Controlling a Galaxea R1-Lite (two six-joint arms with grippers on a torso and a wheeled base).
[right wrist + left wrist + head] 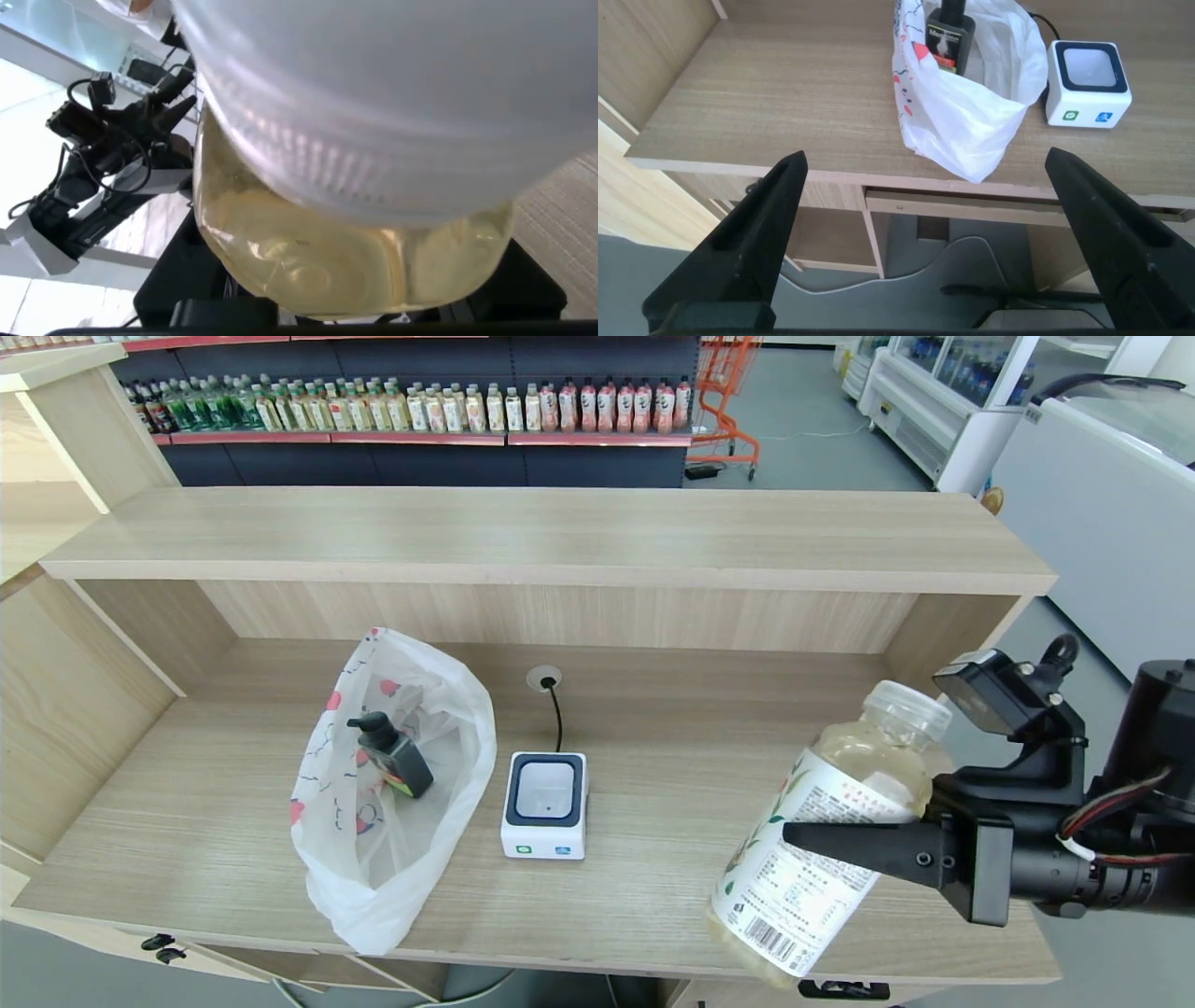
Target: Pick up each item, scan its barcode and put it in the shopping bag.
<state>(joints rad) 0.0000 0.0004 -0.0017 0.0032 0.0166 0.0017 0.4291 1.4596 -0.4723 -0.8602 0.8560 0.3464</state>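
Observation:
My right gripper (840, 821) is shut on a clear drink bottle (822, 831) with pale yellow liquid, a white cap and a printed label, held tilted above the counter's front right; its barcode faces up toward the head camera. The same bottle (355, 215) sits close before the right wrist camera. A white shopping bag (392, 793) with red prints lies open on the counter, left of centre, with a dark pump bottle (397, 758) inside. The white barcode scanner (546, 803) stands just right of the bag. My left gripper (924, 243) is open, above and in front of the counter edge, facing the bag (962, 103).
The wooden counter (653, 896) has a raised back ledge and side walls. The scanner's black cable (556, 714) runs to a hole at the back. A drawer front (971, 205) sits under the counter edge. Shelves of bottles and freezers stand behind.

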